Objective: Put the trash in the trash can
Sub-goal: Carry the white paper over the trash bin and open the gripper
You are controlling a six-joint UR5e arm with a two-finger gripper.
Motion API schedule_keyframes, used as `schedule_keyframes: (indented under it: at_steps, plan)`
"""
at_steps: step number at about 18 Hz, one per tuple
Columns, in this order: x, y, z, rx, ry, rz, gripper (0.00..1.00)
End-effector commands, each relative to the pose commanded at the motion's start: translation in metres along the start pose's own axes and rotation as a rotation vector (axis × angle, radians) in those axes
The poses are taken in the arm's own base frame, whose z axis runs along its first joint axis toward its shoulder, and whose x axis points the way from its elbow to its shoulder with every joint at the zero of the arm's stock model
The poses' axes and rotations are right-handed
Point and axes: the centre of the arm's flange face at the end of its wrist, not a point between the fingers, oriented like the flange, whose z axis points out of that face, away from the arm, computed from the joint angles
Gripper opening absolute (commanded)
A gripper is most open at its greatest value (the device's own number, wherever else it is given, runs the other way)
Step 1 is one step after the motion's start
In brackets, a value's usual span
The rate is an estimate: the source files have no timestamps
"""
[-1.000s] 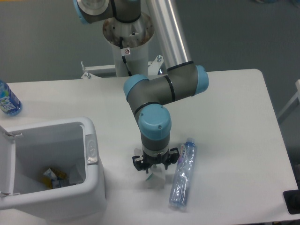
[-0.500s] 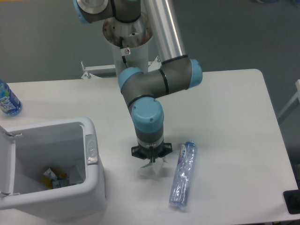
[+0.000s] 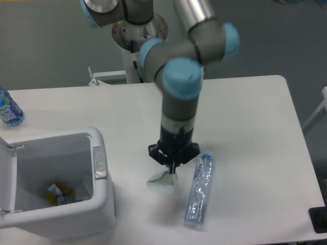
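The white carton hangs well above the table at front centre, tilted. My gripper points down at a slight tilt and is shut on its upper right edge. The clear plastic bottle with a blue cap lies on the table just right of the carton, lengthwise toward the front edge. The white trash can stands at the front left, a short way left of the carton. Its lid is swung open to the left and the grey push-button faces me on the right rim.
A bottle with a blue-and-white label stands at the far left edge of the table. Some coloured scraps lie at the bottom of the trash can. The arm's base column stands behind the table's back edge.
The arm has straightened up and the wrist has risen. The gripper has moved up, and the carton in it has tipped and come up off the table.
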Motion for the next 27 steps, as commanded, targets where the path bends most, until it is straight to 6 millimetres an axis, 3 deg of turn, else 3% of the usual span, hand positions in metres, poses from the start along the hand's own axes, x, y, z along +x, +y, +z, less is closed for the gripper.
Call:
schedule_keyframes:
  at_steps: [3,6,8,13,15,19,20,22,24,27]
  plan:
    - [0.017,-0.029,-0.034,0.086,0.032,-0.012,0.00]
    - [0.033,-0.035,-0.041,0.107,0.052,0.014,0.00]
    - [0.064,-0.040,-0.046,0.125,0.097,0.051,0.00]
    - [0.145,-0.024,-0.057,0.120,0.185,0.122,0.00]
    - [0.161,-0.016,-0.063,0.119,0.198,0.142,0.00]
    - [0.195,-0.003,-0.053,0.090,0.230,0.181,0.03]
    - [0.195,-0.001,-0.047,0.081,0.232,0.182,0.21]
    - [0.194,0.004,-0.037,0.064,0.233,0.189,0.83]
    - [0.194,0.004,-0.039,0.065,0.232,0.175,0.99]
    - [0.195,0.004,-0.046,0.071,0.234,0.134,1.00]
